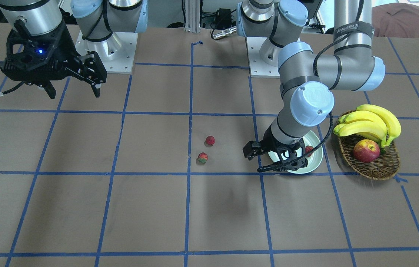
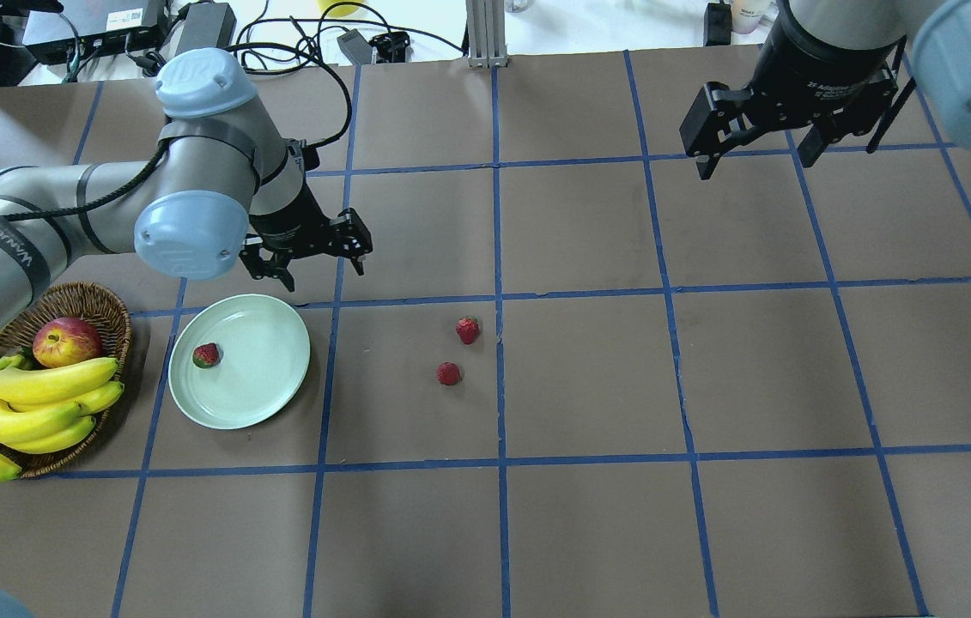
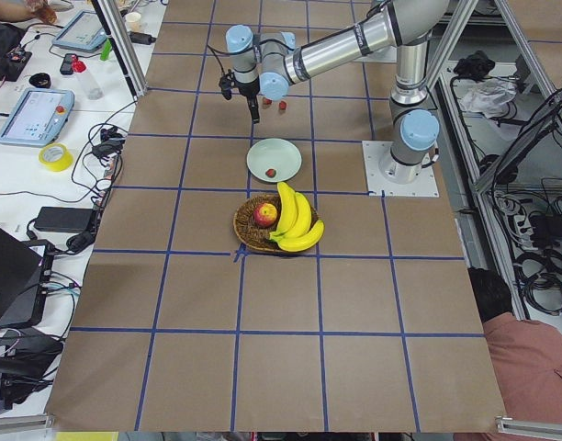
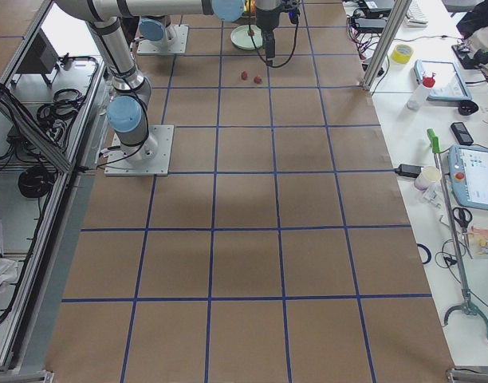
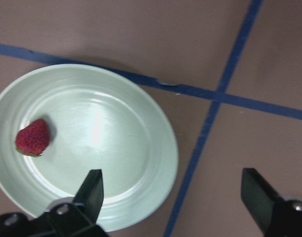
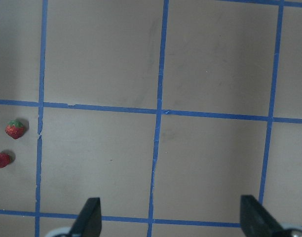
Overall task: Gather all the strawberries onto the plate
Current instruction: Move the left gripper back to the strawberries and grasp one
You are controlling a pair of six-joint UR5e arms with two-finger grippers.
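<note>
The pale green plate [image 2: 257,378] lies at the table's left, with one strawberry [image 2: 206,354] on it near its left rim. Two more strawberries [image 2: 468,330] [image 2: 449,373] lie on the brown table near the middle, close together. My left gripper [image 2: 322,275] is open and empty, above the plate's far right edge. In the left wrist view the plate [image 5: 116,148] and its strawberry [image 5: 32,138] lie below the open fingers [image 5: 92,192]. My right gripper [image 2: 755,159] is open and empty, high over the far right. Its wrist view shows the two loose strawberries [image 6: 15,129] [image 6: 1,160] at the left edge.
A brown wicker basket [image 2: 99,300] with bananas [image 2: 30,403] and a red-yellow apple [image 2: 66,341] stands just left of the plate. Blue tape lines grid the table. Cables and equipment lie beyond the far edge.
</note>
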